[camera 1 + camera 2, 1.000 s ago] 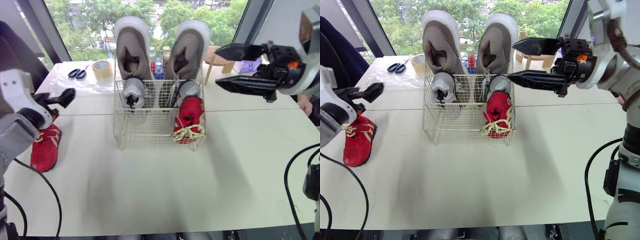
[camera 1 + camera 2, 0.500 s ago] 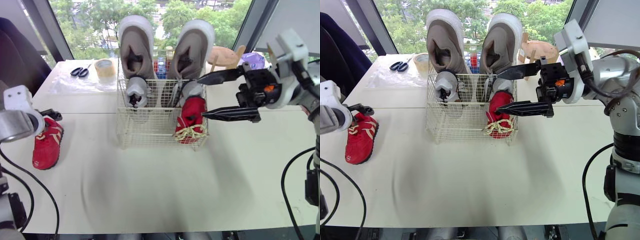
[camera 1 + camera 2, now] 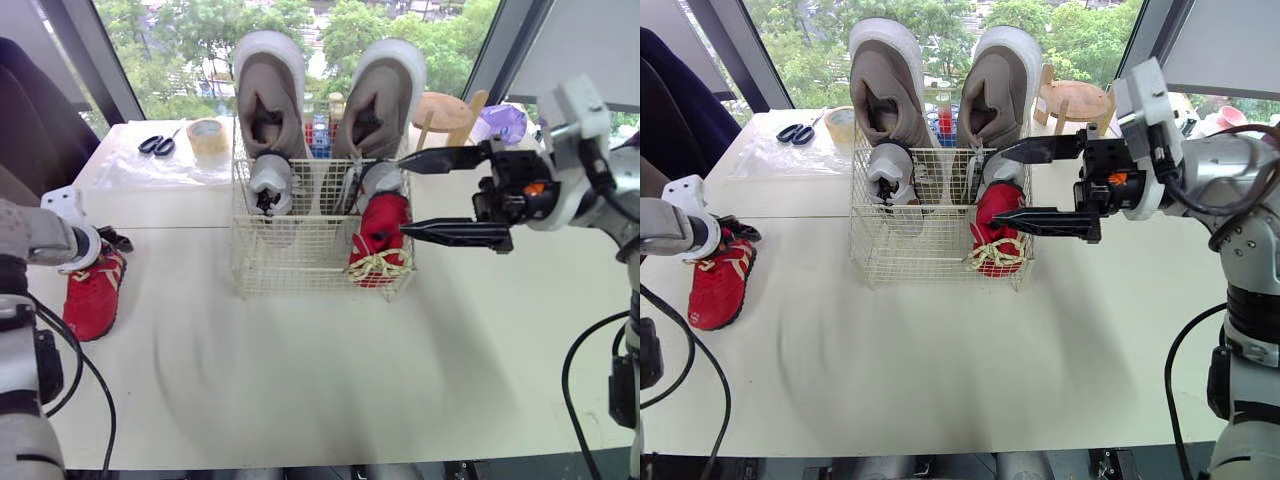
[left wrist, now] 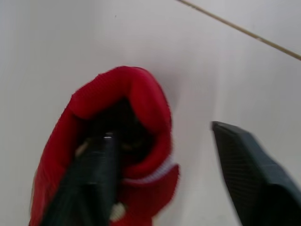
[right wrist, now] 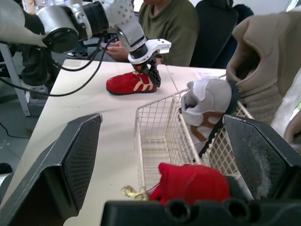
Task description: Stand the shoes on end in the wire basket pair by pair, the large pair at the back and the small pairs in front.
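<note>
My left gripper (image 4: 161, 133) is spread across the red shoe (image 3: 92, 295) at the table's (image 3: 300, 380) left edge, one finger inside. Mid-table, the basket (image 3: 290, 255) holds the tan pair (image 3: 265, 90), grey pair (image 3: 268, 185) and second red shoe (image 3: 380, 235). My right gripper (image 3: 402, 197) gapes wide at its right side.

In the wire basket (image 3: 292, 262) on the table (image 3: 330, 380), the large shoes (image 3: 268, 95) stand at the far side, a small pair (image 3: 270, 185) before them, and a laced shoe (image 3: 380, 232) near right. Another shoe (image 3: 93, 297) lies well left of the basket. Scissors (image 3: 154, 145) and a tape roll (image 3: 206, 136) lie far left.
</note>
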